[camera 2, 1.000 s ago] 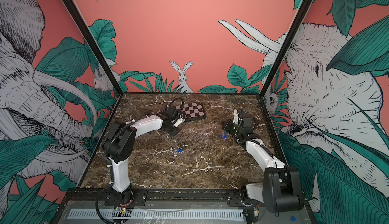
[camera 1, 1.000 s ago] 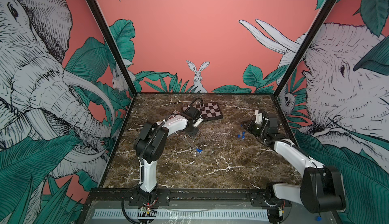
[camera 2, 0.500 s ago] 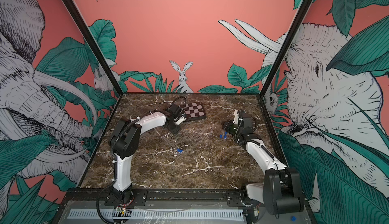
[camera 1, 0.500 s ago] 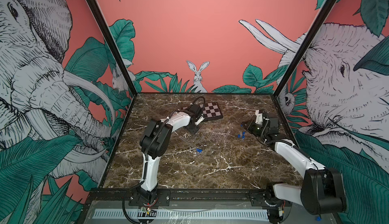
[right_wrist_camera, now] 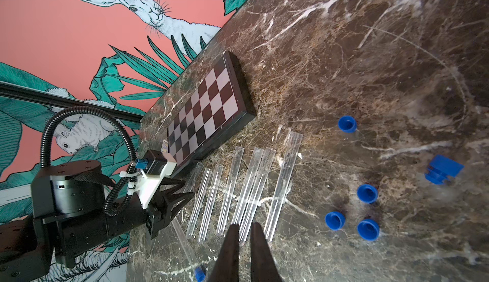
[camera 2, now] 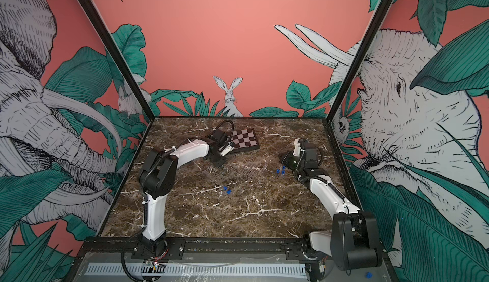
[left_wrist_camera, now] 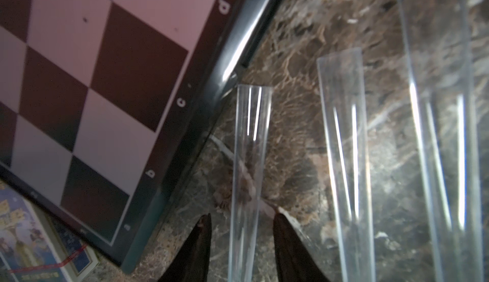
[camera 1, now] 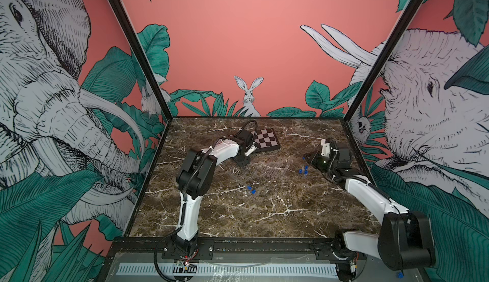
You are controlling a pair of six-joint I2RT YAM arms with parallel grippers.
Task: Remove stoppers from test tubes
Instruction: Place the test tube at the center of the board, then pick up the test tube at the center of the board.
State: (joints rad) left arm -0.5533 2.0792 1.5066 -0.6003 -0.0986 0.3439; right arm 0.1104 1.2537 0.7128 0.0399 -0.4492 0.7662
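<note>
My left fingers are spread, one on each side of a clear test tube that lies on the marble tabletop. There is a gap between each finger and the glass. The tube's open mouth stops just beside the edge of the chessboard. More test tubes lie side by side in a row near that board, with their mouths open. A separate tube, nearer my left arm, appears to have a blue stopper in its end. My right fingers are almost pressed together, with nothing visible between them, by one end of the row. Loose stoppers sit clustered on the tabletop close by.
</note>
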